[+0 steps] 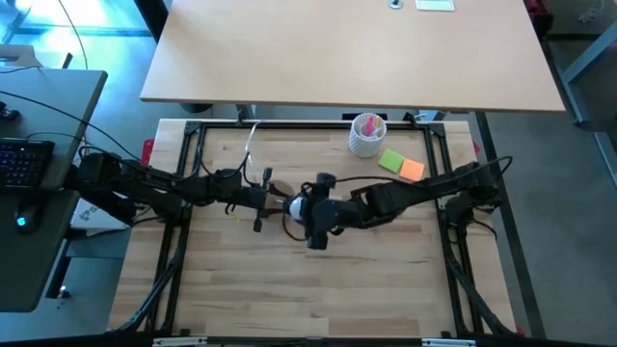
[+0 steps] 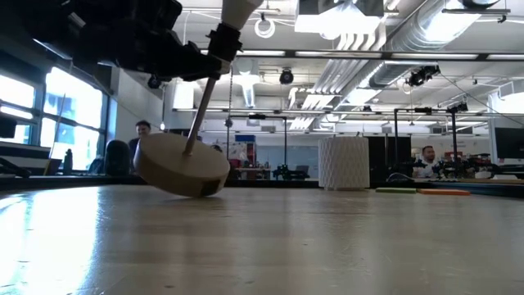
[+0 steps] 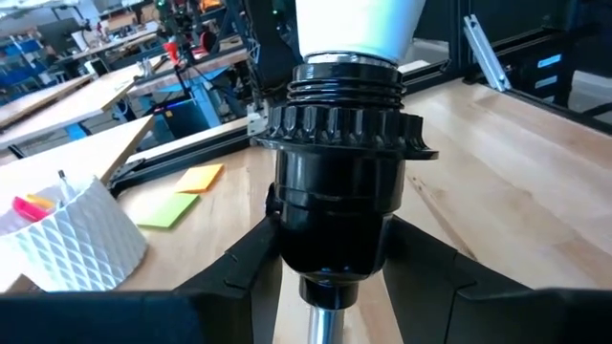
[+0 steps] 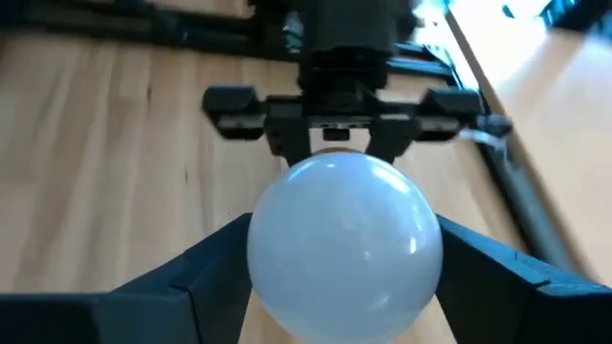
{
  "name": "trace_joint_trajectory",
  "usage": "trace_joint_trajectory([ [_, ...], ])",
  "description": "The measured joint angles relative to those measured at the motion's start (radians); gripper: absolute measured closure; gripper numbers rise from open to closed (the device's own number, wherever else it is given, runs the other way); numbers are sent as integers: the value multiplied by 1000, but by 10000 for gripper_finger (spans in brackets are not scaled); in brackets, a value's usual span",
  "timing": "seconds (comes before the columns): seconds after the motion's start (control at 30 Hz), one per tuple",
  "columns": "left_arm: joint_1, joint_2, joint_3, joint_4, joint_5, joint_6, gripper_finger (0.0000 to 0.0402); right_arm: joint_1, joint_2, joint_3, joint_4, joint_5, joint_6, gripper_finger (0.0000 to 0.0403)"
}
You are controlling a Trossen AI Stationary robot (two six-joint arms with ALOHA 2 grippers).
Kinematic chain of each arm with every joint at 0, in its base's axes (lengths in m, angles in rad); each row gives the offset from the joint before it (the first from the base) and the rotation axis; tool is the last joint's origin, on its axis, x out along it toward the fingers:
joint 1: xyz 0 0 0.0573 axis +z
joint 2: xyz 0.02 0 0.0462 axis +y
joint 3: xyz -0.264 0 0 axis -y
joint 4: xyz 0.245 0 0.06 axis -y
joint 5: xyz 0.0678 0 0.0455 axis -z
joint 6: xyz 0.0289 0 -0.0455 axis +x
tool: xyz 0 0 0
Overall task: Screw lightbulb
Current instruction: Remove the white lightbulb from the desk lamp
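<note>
The white lightbulb (image 4: 344, 244) sits with its silvery screw base (image 3: 349, 59) in the black socket (image 3: 335, 191) of the round wooden stand (image 2: 182, 164). The stand is tilted in the low view, its thin rod (image 2: 196, 115) slanting up to the socket (image 2: 223, 43). Whether the stand's low edge touches the table, I cannot tell. My left gripper (image 1: 275, 202) is shut on the socket at the table's middle. My right gripper (image 1: 310, 217) faces it from the right and is closing on the bulb (image 1: 299, 214). My left gripper pinches the black socket's lower body (image 3: 287, 239) between its two fingers (image 3: 239, 277), just above the rod. The fingers come from the table's left and lie across the socket. The stand hangs tilted below the hold. My right gripper has the bulb's round white globe (image 4: 273, 258) between its two fingers (image 4: 191, 277), one on each side. The fingers come from the table's right, along the bulb's axis, toward the socket. The bulb is clear of the table, its base in the socket.
A white ribbed cup (image 1: 367, 135) with pink contents stands at the far right of the middle; it also shows in the low view (image 2: 344, 162). A green sticky note (image 1: 392, 160) and an orange one (image 1: 412, 171) lie beside it. Bare wood lies toward the near edge.
</note>
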Motion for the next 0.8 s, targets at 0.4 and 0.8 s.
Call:
trace_joint_trajectory([
  [0.4,0,-1,-1,-38,67,21,311,61,2,3,-26,-49,-773,146],
  [0.8,21,0,1,-37,123,21,344,112,0,4,-7,9,-660,148],
])
